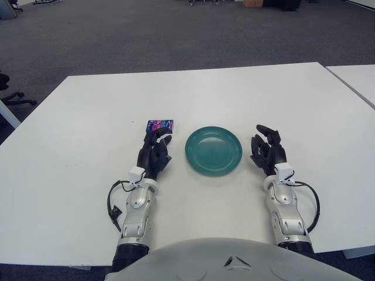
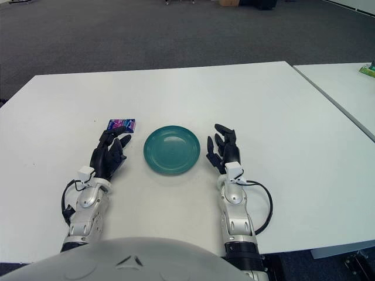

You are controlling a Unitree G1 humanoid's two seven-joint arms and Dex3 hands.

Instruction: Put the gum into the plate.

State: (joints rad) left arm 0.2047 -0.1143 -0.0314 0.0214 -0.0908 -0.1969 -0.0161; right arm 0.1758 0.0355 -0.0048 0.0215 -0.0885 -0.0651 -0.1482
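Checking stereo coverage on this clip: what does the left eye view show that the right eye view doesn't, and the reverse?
Only the left eye view: a black office chair at the left edge.

Only the right eye view: a green item on the neighbouring table, too small to identify.

Both: the white table, the gum pack lying left of the empty green plate, the left hand open just in front of the gum, and the right hand open right of the plate.

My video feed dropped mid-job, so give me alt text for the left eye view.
The gum pack lies on the white table, just beyond the open left hand and left of the empty green plate. The right hand shows open, right of the plate.
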